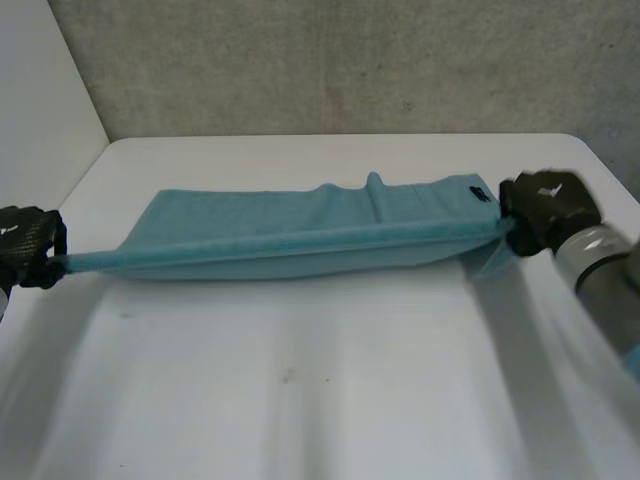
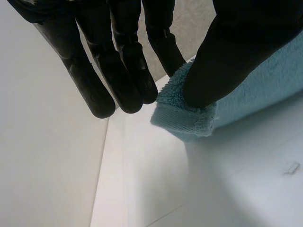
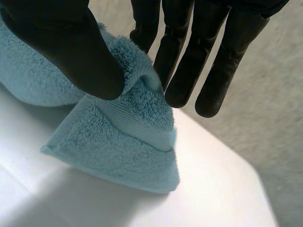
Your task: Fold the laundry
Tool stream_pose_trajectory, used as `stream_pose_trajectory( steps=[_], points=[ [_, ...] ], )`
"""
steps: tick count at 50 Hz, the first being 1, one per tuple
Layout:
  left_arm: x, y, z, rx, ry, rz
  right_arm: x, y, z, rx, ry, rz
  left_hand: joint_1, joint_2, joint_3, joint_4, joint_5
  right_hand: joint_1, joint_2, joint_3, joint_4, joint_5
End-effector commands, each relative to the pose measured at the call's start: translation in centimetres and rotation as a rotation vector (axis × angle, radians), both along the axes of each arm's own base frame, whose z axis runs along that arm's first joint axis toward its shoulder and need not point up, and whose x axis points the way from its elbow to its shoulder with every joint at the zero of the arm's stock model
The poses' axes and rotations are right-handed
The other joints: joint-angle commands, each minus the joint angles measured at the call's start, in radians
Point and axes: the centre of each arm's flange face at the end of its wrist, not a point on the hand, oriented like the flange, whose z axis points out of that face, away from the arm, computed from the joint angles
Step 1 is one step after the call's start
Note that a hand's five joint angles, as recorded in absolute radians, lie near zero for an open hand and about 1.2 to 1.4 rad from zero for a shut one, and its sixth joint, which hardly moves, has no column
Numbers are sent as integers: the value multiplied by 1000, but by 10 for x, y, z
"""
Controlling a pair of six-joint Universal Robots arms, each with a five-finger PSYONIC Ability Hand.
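My left hand and right hand are spread wide over the bench. Each pinches an end of the towel between thumb and fingers.

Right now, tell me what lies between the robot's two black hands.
A light-blue terry towel spans it, the left hand and right hand each pinching one end, as the head view shows.

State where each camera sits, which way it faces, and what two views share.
Head view: behind and between the arms, looking down at the table; left hand and right hand stretch a blue towel.
Left wrist view: on the left wrist, looking along its palm; thumb pinches a towel end.
Right wrist view: likewise on the right wrist; thumb pinches the other end.
Shared: both wrist views show the towel.
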Motion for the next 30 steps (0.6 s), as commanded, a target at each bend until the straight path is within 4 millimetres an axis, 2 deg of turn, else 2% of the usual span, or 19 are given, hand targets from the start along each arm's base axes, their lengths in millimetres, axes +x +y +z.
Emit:
stream_pose_trajectory(
  steps=[1,4,10,12,13,14,16,19,20,21,23,24,26,27,28,29,30],
  points=[
    [-8,20,19,36,52,-29,-27,17,63,34,132,-27,294,199,203,200,263,447,217,214,205,246],
    [-18,27,20,73,91,-82,-43,22,71,138,252,-8,294,199,203,200,263,447,217,214,205,246],
    [-34,34,7,136,97,-150,-43,33,51,280,401,103,294,199,203,200,263,447,217,214,205,246],
    [-38,31,-4,175,102,-163,-44,27,27,352,454,132,294,199,203,200,263,447,217,214,205,246],
    [-40,30,-10,198,104,-168,-44,26,21,367,461,137,294,199,203,200,263,447,217,214,205,246],
    [-44,26,-19,225,102,-187,-43,24,17,377,463,141,294,199,203,200,263,447,217,214,205,246],
    [-49,18,-23,235,93,-202,-43,18,9,387,465,143,294,199,203,200,263,447,217,214,205,246],
    [-55,0,-29,230,53,-196,-42,1,-1,357,466,130,294,199,203,200,263,447,217,214,205,246],
    [-58,-6,-29,219,38,-194,-42,-12,-2,318,473,108,294,199,203,200,263,447,217,214,205,246],
    [-65,-19,-23,177,7,-191,-43,-20,-1,294,476,92,294,199,203,200,263,447,217,214,205,246],
    [-76,-32,-12,119,-20,-193,-43,-34,4,239,480,56,294,199,203,200,263,447,217,214,205,246],
    [-82,-39,-5,82,-28,-192,-42,-48,16,165,480,12,294,199,203,200,263,447,217,214,205,246],
    [-97,-61,29,-56,-38,-181,-36,-61,38,62,466,-29,294,199,203,200,263,447,217,214,205,246],
    [-101,-69,45,-113,-37,-177,-36,-61,38,62,465,-30,294,199,203,200,263,447,217,214,205,246],
    [-104,-77,60,-170,-35,-169,-24,-77,87,-138,419,-95,294,199,203,200,263,447,217,214,205,246],
    [-109,-88,95,-290,-26,-155,-20,-79,105,-200,397,-113,294,199,203,200,263,447,217,214,205,246],
    [-110,-93,114,-351,-19,-145,-18,-81,124,-270,372,-133,294,199,203,200,263,447,217,214,205,246]
  ],
)
